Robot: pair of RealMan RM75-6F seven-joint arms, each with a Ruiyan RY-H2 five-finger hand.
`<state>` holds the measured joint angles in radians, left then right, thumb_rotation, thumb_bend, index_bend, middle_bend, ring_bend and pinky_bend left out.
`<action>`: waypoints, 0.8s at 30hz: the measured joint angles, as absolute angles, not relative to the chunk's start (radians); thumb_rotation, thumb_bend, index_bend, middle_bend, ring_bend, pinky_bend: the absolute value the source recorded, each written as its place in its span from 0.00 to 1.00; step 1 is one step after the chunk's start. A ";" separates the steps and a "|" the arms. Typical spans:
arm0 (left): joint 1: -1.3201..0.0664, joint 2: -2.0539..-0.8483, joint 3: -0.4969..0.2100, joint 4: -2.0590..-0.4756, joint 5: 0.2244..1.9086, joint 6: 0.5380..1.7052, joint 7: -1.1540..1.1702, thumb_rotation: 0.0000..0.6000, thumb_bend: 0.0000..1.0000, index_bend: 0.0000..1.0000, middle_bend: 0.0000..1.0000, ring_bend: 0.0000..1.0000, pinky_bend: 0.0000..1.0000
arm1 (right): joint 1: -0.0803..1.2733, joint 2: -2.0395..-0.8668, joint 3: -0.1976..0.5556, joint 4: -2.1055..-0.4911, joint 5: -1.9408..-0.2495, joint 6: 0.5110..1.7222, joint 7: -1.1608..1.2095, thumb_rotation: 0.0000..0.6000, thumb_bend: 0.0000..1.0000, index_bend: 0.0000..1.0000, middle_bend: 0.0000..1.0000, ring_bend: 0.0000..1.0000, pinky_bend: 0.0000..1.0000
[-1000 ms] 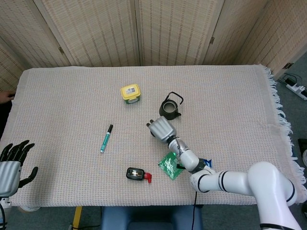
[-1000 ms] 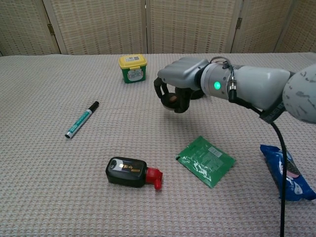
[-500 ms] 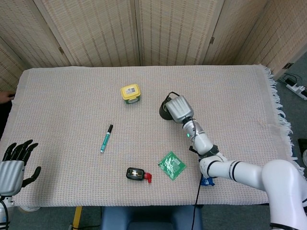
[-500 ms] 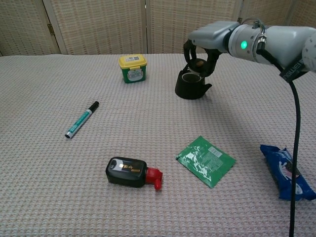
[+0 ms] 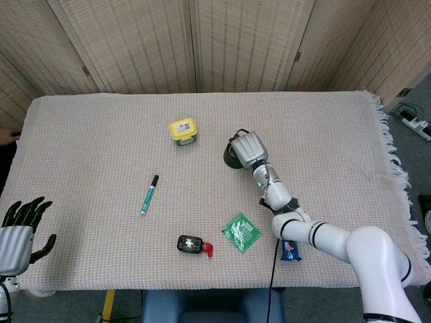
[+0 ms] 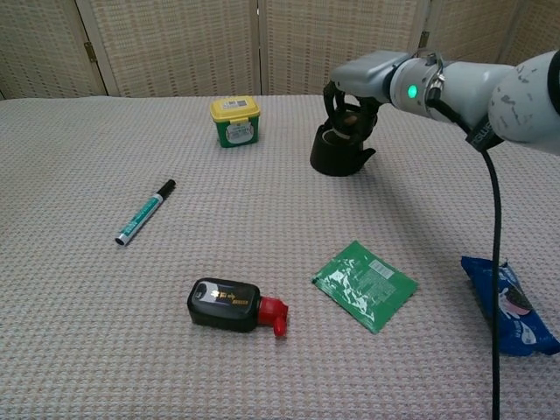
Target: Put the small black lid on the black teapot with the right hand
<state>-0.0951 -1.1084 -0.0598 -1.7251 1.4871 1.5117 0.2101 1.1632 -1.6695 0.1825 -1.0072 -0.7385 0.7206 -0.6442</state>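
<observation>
The black teapot [image 6: 338,157] stands on the cloth near the table's middle; in the head view only its left edge [image 5: 229,156] shows beside my hand. My right hand [image 6: 360,87] [image 5: 246,149] hangs right over the pot's mouth, its fingers curled down around the small black lid [image 6: 349,118], which sits just above or at the opening. I cannot tell whether the lid touches the rim. My left hand [image 5: 19,229] rests at the near left table corner, fingers apart, holding nothing.
A yellow-lidded tub [image 6: 234,120] stands left of the teapot. A green marker [image 6: 145,211] lies further left. A black bottle with a red cap [image 6: 234,305], a green packet [image 6: 364,285] and a blue snack pack [image 6: 508,304] lie along the near side.
My right hand carried the lid from the front of the teapot up over it, then lowered slightly onto the pot's mouth. The left hand barely moved.
</observation>
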 measured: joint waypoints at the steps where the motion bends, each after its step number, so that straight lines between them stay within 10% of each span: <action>1: -0.095 -1.108 -0.060 -1.726 1.487 1.511 0.210 1.00 0.33 0.14 0.09 0.12 0.07 | 1.167 -1.679 0.184 -0.991 -0.739 0.714 -0.644 1.00 0.33 0.43 0.39 0.88 0.80; 24: -0.102 -1.112 -0.060 -1.720 1.482 1.499 0.205 1.00 0.33 0.14 0.09 0.12 0.07 | 1.182 -1.735 0.199 -0.873 -0.711 0.655 -0.661 1.00 0.33 0.19 0.20 0.85 0.80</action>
<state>-0.1018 -1.1118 -0.0601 -1.7200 1.4816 1.4994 0.2053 1.1819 -1.7353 0.1993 -0.8728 -0.7110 0.6548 -0.6605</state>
